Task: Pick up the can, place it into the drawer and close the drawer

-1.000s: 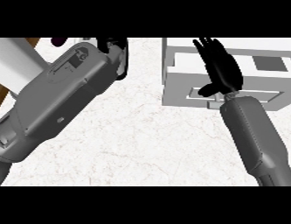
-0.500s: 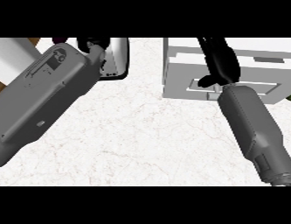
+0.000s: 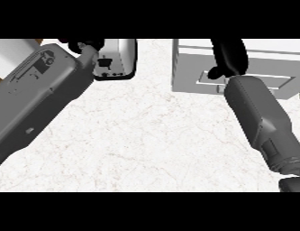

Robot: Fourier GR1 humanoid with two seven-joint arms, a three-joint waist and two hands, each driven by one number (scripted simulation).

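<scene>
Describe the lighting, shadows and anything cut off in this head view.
Head view: even, flat light on the marble counter, no glare, no clear cast shadows; the right hand is a dark shape over the white drawer unit, its fingertips cut off at the top; the left forearm fills the left side.

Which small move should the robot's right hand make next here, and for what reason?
Probably keep pushing forward. The right hand lies over the front of the white box-shaped drawer unit on the white marble counter; whether the drawer is fully shut, or where the can is, cannot be seen.
</scene>
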